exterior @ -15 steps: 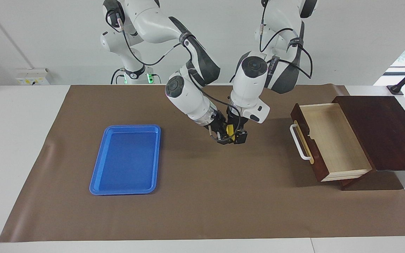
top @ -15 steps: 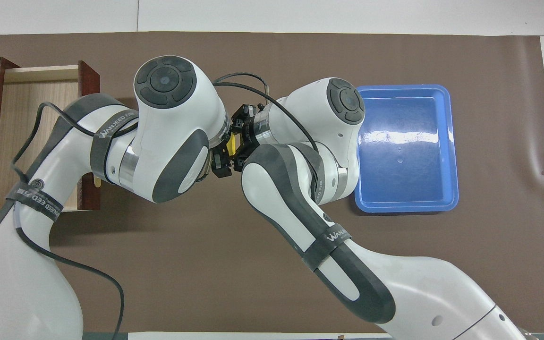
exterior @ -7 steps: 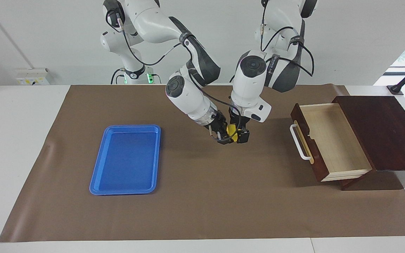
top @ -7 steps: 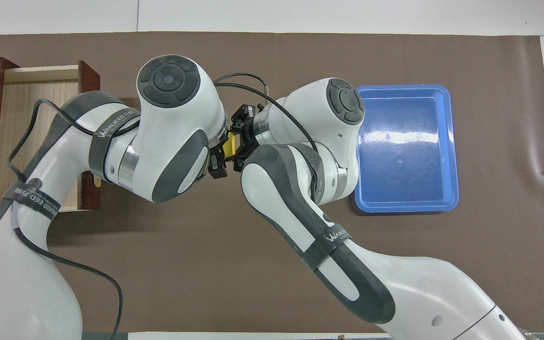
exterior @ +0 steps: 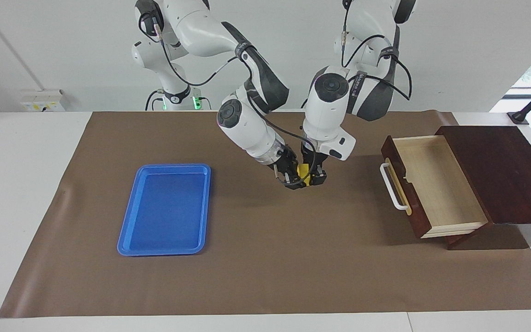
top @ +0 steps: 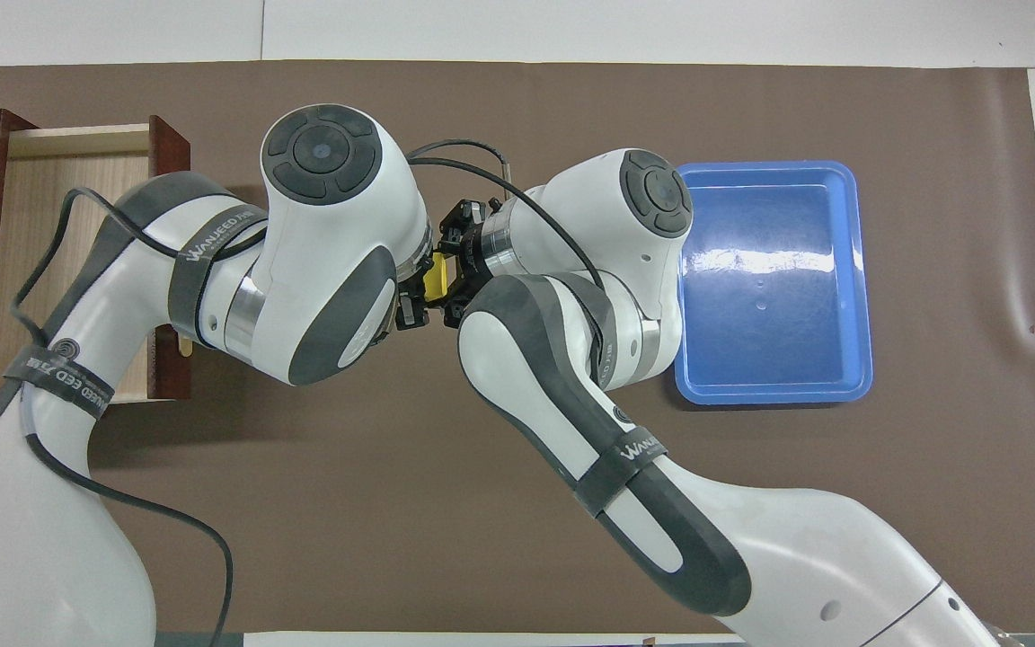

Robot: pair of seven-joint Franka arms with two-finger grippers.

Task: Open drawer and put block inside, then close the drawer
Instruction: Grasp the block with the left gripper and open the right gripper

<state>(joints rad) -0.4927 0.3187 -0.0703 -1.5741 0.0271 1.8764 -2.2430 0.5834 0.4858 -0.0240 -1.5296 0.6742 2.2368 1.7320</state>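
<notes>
The small yellow block [exterior: 302,171] hangs in the air over the middle of the brown mat, between both hands. My right gripper [exterior: 293,179] is shut on it from the tray's side. My left gripper [exterior: 312,178] is closing on it from the drawer's side. From overhead only a sliver of the block [top: 434,277] shows between the two wrists. The dark wooden drawer [exterior: 436,184] stands pulled open at the left arm's end of the table. Its pale inside is bare and its white handle [exterior: 394,190] faces the mat's middle.
A flat blue tray [exterior: 164,210] lies on the mat toward the right arm's end, with nothing in it. The dark cabinet top [exterior: 500,170] lies beside the open drawer. Both arms reach in over the mat's middle.
My left gripper has begun to close its fingers onto the block, which the right gripper kept holding. Both hands have stayed almost where they were.
</notes>
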